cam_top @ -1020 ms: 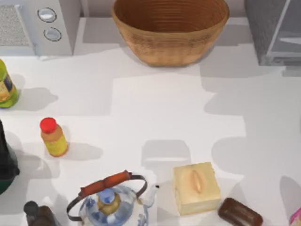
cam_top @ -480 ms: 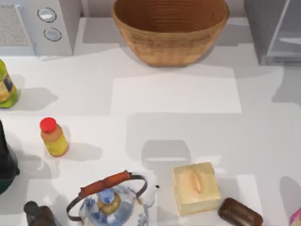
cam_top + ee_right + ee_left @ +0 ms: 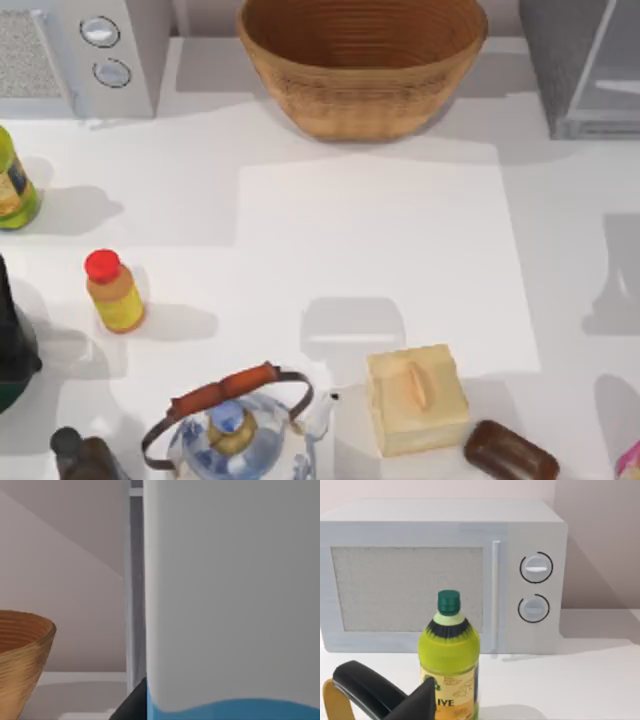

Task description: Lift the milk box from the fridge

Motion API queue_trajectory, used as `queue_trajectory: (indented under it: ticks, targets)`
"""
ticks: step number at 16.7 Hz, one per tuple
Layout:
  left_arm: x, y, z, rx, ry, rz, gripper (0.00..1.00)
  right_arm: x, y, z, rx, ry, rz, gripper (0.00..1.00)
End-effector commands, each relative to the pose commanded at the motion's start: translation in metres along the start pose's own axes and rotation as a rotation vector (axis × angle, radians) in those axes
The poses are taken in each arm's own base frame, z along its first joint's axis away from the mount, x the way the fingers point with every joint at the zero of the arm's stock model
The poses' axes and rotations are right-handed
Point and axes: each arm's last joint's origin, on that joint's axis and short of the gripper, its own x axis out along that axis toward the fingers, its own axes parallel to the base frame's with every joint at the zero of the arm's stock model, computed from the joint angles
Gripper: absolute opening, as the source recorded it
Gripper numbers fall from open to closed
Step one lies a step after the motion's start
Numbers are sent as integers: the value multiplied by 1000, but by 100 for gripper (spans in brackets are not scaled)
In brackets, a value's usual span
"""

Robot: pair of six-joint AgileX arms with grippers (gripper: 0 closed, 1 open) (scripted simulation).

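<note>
- Three views, taken in turn. From the top, we see the fridge point(image 3: 590, 65) at the table's point(image 3: 370, 250) far right corner, with its pale inner panel showing; the basket point(image 3: 362, 62) sits mid-back and the microwave point(image 3: 85, 55) far left. The cream box point(image 3: 416, 398), kettle point(image 3: 235, 425) and small bottles crowd the near edge.
- Left wrist: our left hand point(image 3: 380, 700) rests parked near the oil bottle point(image 3: 449, 660), facing the microwave. We cannot tell whether it is spread or pressed together.
- Right wrist: the milk box point(image 3: 232, 600) looms very close, a white face with a blue edge low down, beside the fridge's frame and the basket's rim. A dark finger point(image 3: 134, 705) shows at its edge; whether our right hand pinches it, we cannot tell.
- We judge the carton light, with thin walls that dent and smooth faces that slip, so grip flat opposite sides at mid-height, firmly but gently.
</note>
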Motion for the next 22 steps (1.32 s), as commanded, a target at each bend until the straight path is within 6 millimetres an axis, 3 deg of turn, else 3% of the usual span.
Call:
queue_trajectory:
  ticks: [6,12,17,22]
  targets:
    - [0,0,0,0,0,0,100,-21,4,-51,9,77,7,0]
    - [0,0,0,0,0,0,100,-21,4,-54,11,84,5,0]
    - [0,0,0,0,0,0,100,-12,12,-32,12,63,72,0]
    - [0,0,0,0,0,0,100,26,36,5,16,46,224,0]
